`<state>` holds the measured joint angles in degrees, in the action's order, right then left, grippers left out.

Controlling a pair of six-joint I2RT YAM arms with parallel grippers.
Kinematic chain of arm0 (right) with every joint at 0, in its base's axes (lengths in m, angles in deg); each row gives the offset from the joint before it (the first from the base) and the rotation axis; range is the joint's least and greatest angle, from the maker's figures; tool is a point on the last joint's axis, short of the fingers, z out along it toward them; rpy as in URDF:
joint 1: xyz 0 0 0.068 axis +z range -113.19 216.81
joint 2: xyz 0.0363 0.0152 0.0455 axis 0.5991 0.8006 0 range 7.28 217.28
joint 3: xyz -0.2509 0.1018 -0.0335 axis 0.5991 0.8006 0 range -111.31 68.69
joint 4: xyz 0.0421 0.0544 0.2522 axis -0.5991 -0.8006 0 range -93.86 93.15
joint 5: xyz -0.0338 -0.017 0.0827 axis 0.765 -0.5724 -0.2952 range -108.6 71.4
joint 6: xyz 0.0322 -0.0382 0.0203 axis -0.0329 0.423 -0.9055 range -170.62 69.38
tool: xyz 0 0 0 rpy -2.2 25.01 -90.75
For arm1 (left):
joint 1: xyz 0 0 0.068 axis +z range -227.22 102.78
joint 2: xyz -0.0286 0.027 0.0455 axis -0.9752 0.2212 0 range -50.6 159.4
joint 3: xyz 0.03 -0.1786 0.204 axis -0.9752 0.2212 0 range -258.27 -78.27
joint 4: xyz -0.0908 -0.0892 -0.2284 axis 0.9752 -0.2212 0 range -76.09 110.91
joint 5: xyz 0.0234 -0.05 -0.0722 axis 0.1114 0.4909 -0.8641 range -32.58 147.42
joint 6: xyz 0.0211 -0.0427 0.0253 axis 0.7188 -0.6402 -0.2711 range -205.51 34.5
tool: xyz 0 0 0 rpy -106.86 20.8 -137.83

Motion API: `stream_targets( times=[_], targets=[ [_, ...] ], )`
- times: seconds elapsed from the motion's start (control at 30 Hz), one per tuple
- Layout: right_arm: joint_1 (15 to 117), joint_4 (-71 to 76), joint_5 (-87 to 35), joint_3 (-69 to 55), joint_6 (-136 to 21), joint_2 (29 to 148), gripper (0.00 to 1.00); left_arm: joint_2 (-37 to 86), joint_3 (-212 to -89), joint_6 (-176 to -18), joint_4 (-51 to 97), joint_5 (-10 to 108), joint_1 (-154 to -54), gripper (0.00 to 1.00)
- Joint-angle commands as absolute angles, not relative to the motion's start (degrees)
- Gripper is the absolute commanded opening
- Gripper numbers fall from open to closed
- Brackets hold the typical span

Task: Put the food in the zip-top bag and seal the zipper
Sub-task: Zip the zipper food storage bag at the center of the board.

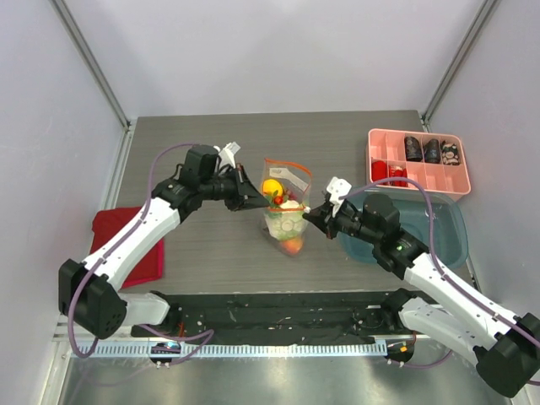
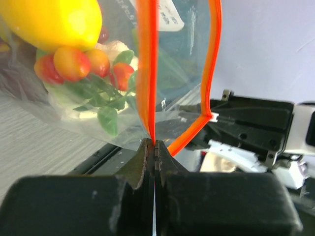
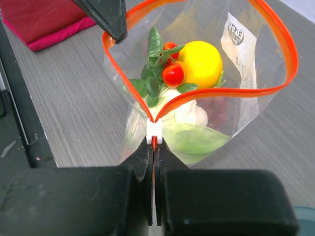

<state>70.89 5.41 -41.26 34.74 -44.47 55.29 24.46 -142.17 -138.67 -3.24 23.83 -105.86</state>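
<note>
The clear zip-top bag (image 1: 285, 207) stands mid-table, stretched between my two grippers. Its mouth gapes, and the two halves of the orange-red zipper (image 3: 222, 93) bow apart in a loop. Inside lies the food: a yellow lemon (image 3: 199, 64), red cherry tomatoes (image 3: 173, 73) with green leaves, and pale-green cabbage (image 3: 197, 138). My left gripper (image 2: 154, 142) is shut on the zipper's (image 2: 147, 73) left end. At the right end, my right gripper (image 3: 154, 146) is shut on the strip just behind the white slider (image 3: 154, 131).
A pink compartment tray (image 1: 417, 132) with dark brown pieces (image 1: 431, 150) sits at the back right. Under my right arm is a teal bin (image 1: 443, 229). A folded red cloth (image 1: 118, 229) lies at the left, under my left arm.
</note>
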Motion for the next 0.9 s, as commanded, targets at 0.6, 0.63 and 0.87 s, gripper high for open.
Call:
stream_targets(
  times=[0.6,0.63,0.87],
  targets=[
    [71.3,-6.9,-52.7,29.3,-23.4,49.0,0.01,11.3,-151.9,-75.3,-13.0,18.6,-108.8,0.73],
    [71.2,-7.0,-52.6,29.4,-23.5,49.0,0.01,13.9,-154.1,-74.3,-12.9,18.8,-110.2,0.73],
    [71.2,-6.0,-51.3,30.7,-25.0,47.7,0.01,21.4,-157.0,-69.7,-6.4,18.9,-120.4,0.70]
  ],
)
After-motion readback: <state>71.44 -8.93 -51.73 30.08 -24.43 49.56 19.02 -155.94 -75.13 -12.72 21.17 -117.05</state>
